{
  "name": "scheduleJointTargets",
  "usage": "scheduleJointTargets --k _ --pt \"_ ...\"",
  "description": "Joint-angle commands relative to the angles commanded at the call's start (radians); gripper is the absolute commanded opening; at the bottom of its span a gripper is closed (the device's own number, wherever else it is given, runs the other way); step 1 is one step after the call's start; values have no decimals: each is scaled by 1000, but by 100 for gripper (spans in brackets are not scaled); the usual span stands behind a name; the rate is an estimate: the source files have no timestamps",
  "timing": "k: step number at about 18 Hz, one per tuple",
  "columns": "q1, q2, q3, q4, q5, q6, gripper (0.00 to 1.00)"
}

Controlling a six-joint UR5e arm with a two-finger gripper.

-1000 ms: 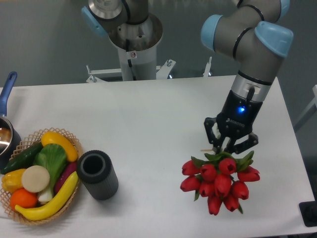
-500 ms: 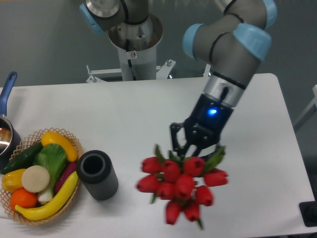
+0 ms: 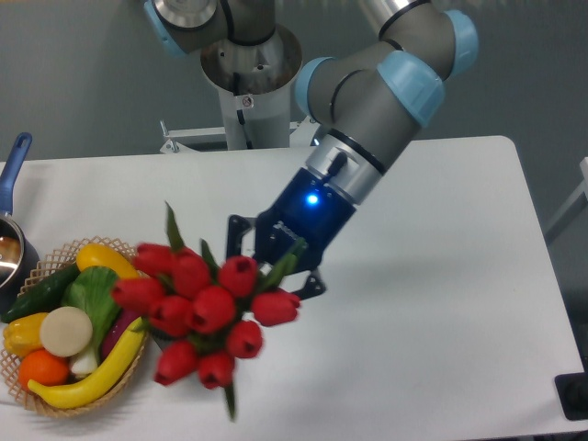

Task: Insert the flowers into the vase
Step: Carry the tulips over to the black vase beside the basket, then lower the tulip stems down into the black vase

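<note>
The flowers (image 3: 204,308), a bunch of red tulips with green leaves, hang in the air at the lower left of centre, buds toward the camera. My gripper (image 3: 274,260) is shut on their stems just behind the buds, and the arm slants down from the upper right. The vase is almost hidden behind the bunch; only a dark sliver of it shows in this view.
A wicker basket (image 3: 55,253) of vegetables and fruit, with a yellow banana (image 3: 96,372), sits at the left edge, touching the bunch's outline. A blue-handled pot (image 3: 13,184) stands behind it. The robot base (image 3: 248,83) rises at the table's far edge.
The arm has swung left with the flowers, from the right of the table to just beside the basket. The bunch now covers nearly all of the vase, which was in plain view before.
</note>
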Motion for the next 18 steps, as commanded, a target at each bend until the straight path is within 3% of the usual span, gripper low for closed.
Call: scheduleJointTargets --k 10,13,18 --pt "-55 -20 -31 3 -72 14 0" --pt "-69 -51 -35 3 -71 81 0" --pt "-71 -41 -104 3 -68 162 0"
